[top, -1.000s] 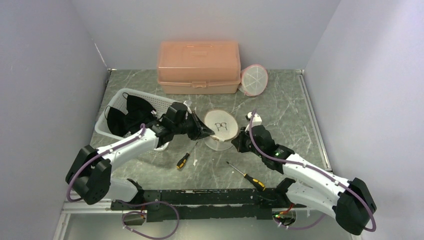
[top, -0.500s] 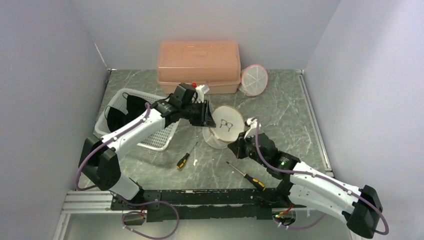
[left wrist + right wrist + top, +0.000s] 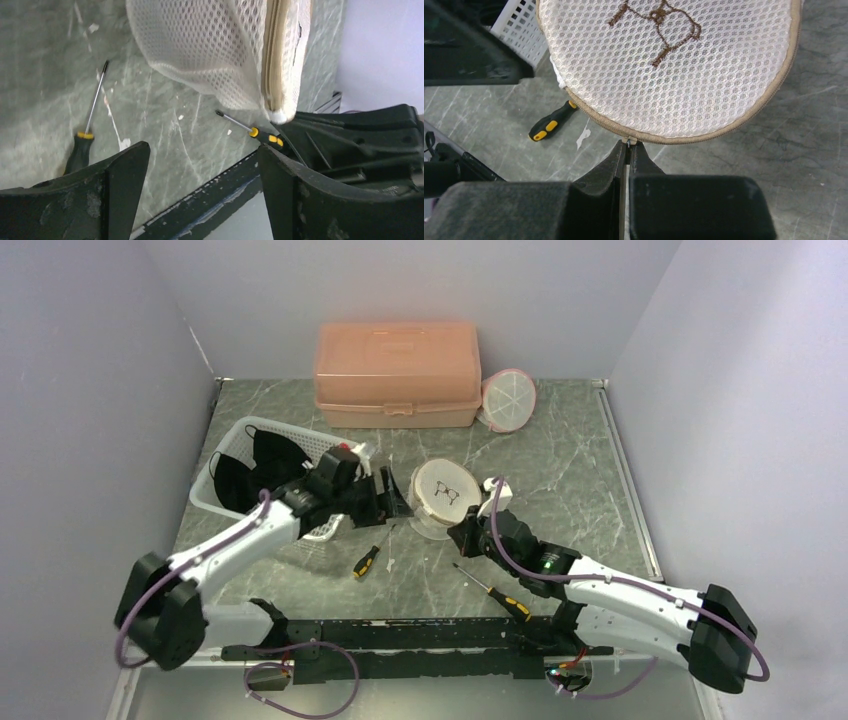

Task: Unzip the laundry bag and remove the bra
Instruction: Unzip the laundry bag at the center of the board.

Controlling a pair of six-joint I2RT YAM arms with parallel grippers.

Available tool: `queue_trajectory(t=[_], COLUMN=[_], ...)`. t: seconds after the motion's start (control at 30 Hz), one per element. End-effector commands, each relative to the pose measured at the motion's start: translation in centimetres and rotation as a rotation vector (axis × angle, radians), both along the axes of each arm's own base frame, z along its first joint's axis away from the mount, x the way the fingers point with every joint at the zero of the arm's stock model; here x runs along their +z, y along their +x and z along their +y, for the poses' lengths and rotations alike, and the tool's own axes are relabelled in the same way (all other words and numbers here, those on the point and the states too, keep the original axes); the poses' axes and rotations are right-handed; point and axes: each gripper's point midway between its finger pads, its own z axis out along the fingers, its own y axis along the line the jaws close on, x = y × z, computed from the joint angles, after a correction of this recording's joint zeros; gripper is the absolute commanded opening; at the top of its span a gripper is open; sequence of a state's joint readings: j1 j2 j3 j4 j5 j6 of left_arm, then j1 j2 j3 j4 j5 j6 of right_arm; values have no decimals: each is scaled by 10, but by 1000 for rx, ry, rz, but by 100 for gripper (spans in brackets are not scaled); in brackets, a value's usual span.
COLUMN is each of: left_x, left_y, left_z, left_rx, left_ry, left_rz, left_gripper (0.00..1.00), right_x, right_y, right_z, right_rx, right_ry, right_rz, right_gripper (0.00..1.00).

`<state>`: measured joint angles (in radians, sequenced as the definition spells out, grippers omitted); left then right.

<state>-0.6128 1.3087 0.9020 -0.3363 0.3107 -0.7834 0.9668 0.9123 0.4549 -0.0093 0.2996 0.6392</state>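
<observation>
No letters, brand names or numbers legible in any view. Only one sign: a brown embroidered outline [image 3: 656,27] stitched into the white mesh face of the round laundry bag [image 3: 704,85], showing two rounded cups joined at the middle, with thin lines running off each side, like a bra pictogram. Cut off at the frame edge in the right wrist view, whole but tiny from above.

Bag contents hidden
The round cream mesh laundry bag [image 3: 669,75] runs off the top edge in both wrist views; the closed right gripper [image 3: 628,150] holds the pull of the tan zip [image 3: 689,139]
</observation>
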Motion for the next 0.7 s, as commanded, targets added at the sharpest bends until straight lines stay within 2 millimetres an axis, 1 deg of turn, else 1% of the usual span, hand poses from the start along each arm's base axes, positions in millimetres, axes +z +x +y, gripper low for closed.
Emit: queue_trajectory(t=[0.0, 0.03, 0.1, 0.17, 0.23, 0.4, 0.57, 0.67], left_x=[48, 49, 55, 62, 65, 48, 42, 38], left_y=[3, -3, -8, -9, -6, 6, 14, 14], left_z=[11, 12, 10, 0, -15, -38, -56, -65], left_rx=[233, 258, 295, 314, 307, 332, 327, 307], left_ry=[-155, -142, -145, -176, -206, -203, -255, -239], left_rz=[-54, -38, -43, -43, -37, 44, 57, 68], left_gripper=[85, 85, 85, 83, 81, 77, 66, 65], right_x=[24, 24, 25, 24, 24, 19, 19, 21], right_y=[10, 10, 11, 11, 11, 10, 9, 9], right_z=[1, 1, 1, 1, 1, 3, 4, 4], right_rx=[-35, -29, -23, -19, -17, -8, 0, 1], right_ry=[39, 31, 24, 17, 14, 0, -4, -4], right_rz=[-71, -75, -81, -84, -86, -71, -65, -69], right_gripper=[0, 0, 0, 0, 0, 0, 0, 0])
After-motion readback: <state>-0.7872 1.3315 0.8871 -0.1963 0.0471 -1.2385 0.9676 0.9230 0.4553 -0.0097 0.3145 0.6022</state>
